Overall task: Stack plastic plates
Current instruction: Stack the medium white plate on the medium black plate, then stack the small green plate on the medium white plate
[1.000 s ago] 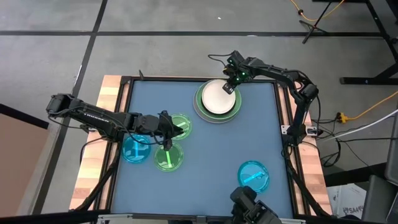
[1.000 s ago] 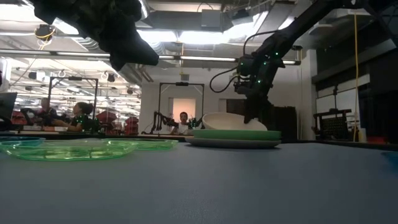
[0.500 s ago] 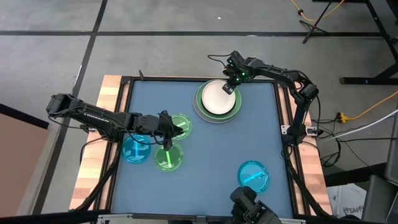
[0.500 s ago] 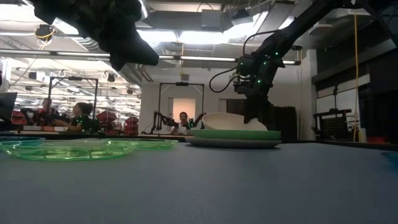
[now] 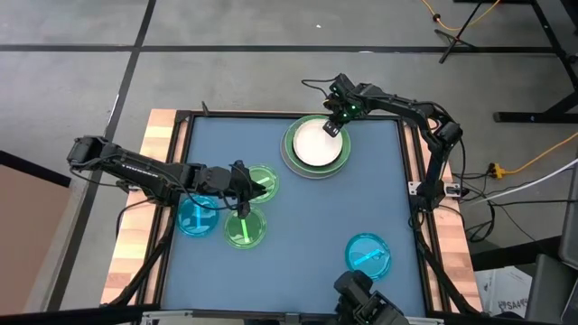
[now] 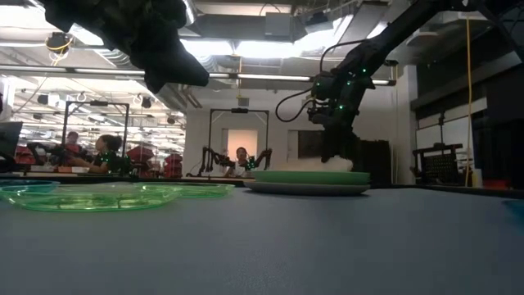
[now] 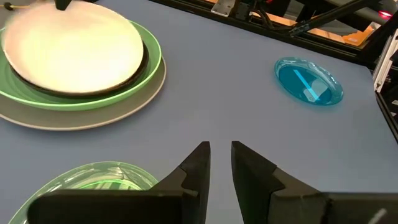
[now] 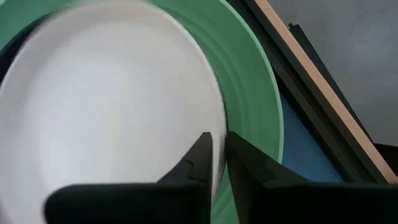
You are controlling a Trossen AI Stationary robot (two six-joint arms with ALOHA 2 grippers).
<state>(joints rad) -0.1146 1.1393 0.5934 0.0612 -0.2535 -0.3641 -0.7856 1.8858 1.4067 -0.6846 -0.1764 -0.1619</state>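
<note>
High view first: I have the right pincer at the far edge of the white plate, which lies on the stack at the far middle of the desk. That stack reads, from the bottom, grey plate, light green plate, a thin rim of black plate, then the white one on top. In the right wrist view the two fingers stand a narrow gap apart above the white plate's rim; I cannot tell whether they are touching it. In the low view the white plate sits flat and low on the green one.

My left pincer hangs over the left side of the desk, between two translucent green plates: one just beyond it and one nearer the front. Its fingers are slightly apart and hold nothing. A translucent blue plate lies just left of the nearer green one, partly under the arm. The second translucent blue plate lies by itself at the front right, well apart from the others.

In the low view, people sit in the room behind the desk.
</note>
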